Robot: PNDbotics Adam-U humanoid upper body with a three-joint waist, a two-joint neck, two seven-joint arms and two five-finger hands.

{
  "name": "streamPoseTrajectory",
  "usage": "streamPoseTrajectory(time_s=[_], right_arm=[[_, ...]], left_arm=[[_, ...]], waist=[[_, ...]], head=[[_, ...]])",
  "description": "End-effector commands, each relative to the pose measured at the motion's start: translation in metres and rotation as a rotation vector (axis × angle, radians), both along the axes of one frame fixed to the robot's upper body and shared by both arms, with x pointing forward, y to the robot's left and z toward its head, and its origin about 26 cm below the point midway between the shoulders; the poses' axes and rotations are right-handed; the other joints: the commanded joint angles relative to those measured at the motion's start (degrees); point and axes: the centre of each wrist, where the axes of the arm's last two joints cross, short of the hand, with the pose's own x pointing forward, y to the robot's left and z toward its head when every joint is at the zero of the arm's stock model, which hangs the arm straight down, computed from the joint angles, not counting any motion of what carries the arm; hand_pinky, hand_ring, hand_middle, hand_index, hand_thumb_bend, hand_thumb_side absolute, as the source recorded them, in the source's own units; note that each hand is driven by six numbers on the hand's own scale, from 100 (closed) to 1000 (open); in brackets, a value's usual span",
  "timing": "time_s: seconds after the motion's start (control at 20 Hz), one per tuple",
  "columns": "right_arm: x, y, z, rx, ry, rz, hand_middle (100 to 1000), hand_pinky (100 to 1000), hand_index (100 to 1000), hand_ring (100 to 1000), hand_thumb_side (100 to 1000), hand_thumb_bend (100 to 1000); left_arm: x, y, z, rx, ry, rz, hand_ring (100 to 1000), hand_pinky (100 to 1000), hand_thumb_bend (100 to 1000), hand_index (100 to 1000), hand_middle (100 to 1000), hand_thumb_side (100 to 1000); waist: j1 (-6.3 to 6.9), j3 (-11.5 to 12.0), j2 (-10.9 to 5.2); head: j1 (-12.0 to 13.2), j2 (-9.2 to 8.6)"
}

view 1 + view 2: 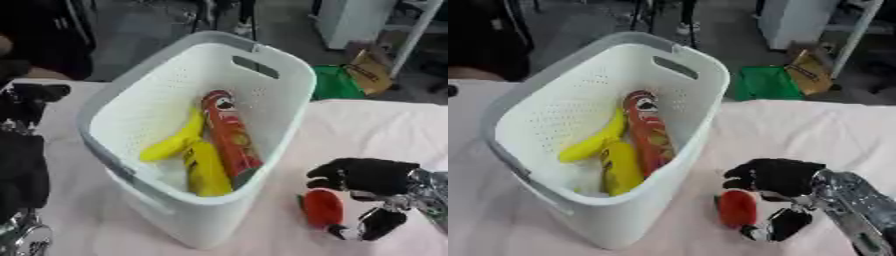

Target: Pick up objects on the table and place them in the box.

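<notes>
On the pink-clothed table (376, 130), a tall white perforated basket (284, 75) stands left of centre. Inside it: a red tube-shaped can (229, 135) leaning lengthwise, a banana (175, 142) and a yellow bottle (206, 172) beside it. Just right of the basket's base, a red oval object (738, 209) lies on the cloth. Right hand (779, 176) curled around it, fingers above, thumb below, touching it. Left hand (31, 100) at left edge, dark, fingers unclear — cannot tell.
</notes>
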Motion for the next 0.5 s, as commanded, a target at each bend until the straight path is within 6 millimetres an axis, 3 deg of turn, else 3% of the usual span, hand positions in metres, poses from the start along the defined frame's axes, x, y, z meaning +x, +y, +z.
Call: streamPoseTrajectory(time_s=[0.05, 0.5], right_arm=[[0.003, -0.005, 0.009, -0.003, -0.038, -0.010, 960, 974, 1000, 1000, 715, 331], [0.010, -0.010, -0.001, -0.005, -0.010, -0.034, 936, 972, 1000, 1000, 705, 333]], left_arm=[[-0.002, -0.002, 0.007, 0.012, -0.025, -0.012, 570, 679, 100, 729, 669, 919], [-0.002, -0.003, 0.008, 0.010, -0.027, -0.017, 570, 680, 100, 729, 669, 920]], waist=[[0.04, 0.06, -0.92], [0.01, 0.72, -0.57]], head=[[-0.41, -0.94], [-1.27, -1.53]])
